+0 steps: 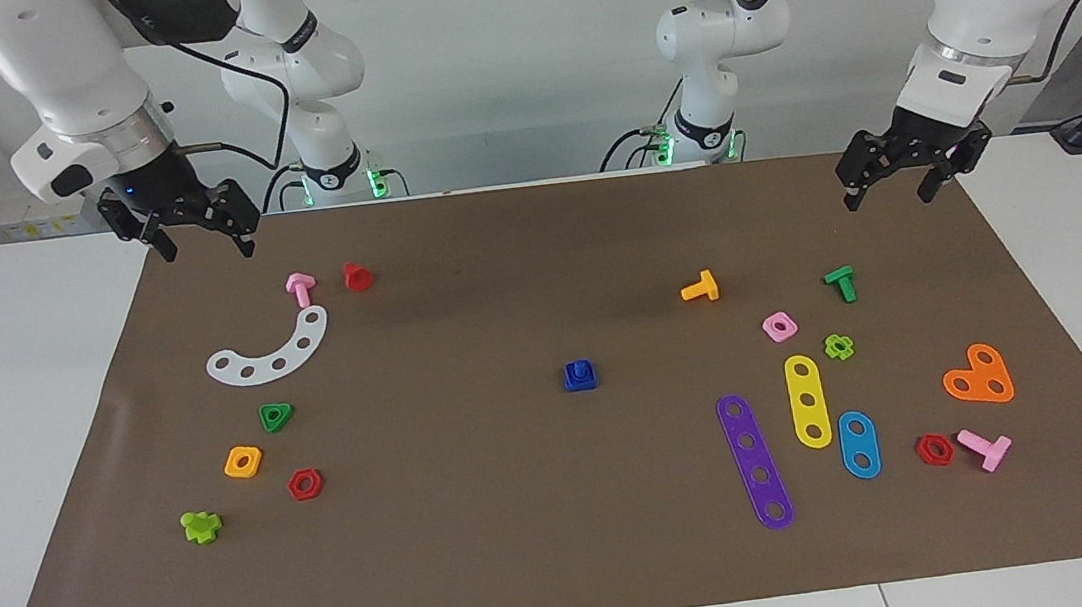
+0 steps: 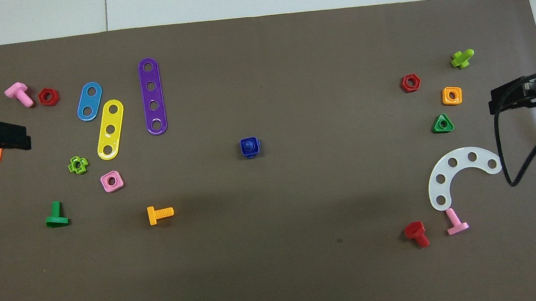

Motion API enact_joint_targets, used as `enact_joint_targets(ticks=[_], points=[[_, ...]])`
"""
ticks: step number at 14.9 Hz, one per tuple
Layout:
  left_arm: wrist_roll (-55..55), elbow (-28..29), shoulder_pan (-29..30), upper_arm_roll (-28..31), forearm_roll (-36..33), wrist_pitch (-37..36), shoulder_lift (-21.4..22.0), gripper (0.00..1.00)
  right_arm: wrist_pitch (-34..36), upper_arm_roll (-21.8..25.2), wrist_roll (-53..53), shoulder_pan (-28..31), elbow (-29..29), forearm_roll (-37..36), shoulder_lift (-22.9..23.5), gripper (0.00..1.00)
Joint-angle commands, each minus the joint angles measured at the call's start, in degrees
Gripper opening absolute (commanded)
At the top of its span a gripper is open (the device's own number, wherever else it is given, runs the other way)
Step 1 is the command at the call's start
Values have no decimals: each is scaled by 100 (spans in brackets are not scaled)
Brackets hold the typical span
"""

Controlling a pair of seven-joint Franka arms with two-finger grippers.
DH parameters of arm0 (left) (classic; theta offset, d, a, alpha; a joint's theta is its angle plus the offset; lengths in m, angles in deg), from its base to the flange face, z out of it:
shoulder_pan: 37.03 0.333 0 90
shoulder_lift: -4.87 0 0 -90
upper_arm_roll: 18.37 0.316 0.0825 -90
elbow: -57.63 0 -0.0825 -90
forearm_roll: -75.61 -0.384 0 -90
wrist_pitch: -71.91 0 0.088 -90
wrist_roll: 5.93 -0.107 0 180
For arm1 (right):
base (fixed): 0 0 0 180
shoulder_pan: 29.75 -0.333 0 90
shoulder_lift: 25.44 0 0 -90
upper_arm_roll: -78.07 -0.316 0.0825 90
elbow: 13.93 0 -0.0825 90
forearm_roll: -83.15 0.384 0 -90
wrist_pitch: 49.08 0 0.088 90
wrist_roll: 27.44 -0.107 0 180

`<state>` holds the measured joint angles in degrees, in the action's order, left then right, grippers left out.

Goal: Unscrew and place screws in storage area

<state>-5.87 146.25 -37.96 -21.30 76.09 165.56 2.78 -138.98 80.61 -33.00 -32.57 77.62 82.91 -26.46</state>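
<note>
Your right gripper (image 1: 197, 237) hangs with fingers spread and empty over the mat's right edge, above the storage area (image 1: 256, 414) with its white curved strip (image 1: 270, 352); your left gripper (image 1: 900, 177) hangs likewise open and empty over its own end; the blue bolt (image 1: 579, 375) sits mid-mat in the blue square nut (image 1: 580, 384), stem upright, about as far out as both sets of fingers and about midway between them; neither arm looks clearly nearer, so you reach inward and down.
</note>
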Motion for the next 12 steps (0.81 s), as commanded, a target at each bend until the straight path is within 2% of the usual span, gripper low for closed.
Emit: enact_joint_targets(ticks=[1, 4, 8, 10, 12], points=[[-77, 209, 31, 3, 49, 67, 165, 100, -1, -43, -76, 44, 37, 95, -65, 100], [-77, 235, -21, 3, 49, 66, 174, 100, -36, -43, -94, 44, 64, 104, -82, 100], [133, 708, -241, -15, 101, 381, 384, 100, -10, -43, -85, 35, 64, 104, -82, 100], [1087, 1112, -687, -33, 154, 828, 499, 100, -10, -43, -85, 44, 64, 104, -82, 100], [1601, 1255, -1171, -33, 154, 1111, 395, 100, -10, -43, -85, 44, 64, 104, -82, 100]])
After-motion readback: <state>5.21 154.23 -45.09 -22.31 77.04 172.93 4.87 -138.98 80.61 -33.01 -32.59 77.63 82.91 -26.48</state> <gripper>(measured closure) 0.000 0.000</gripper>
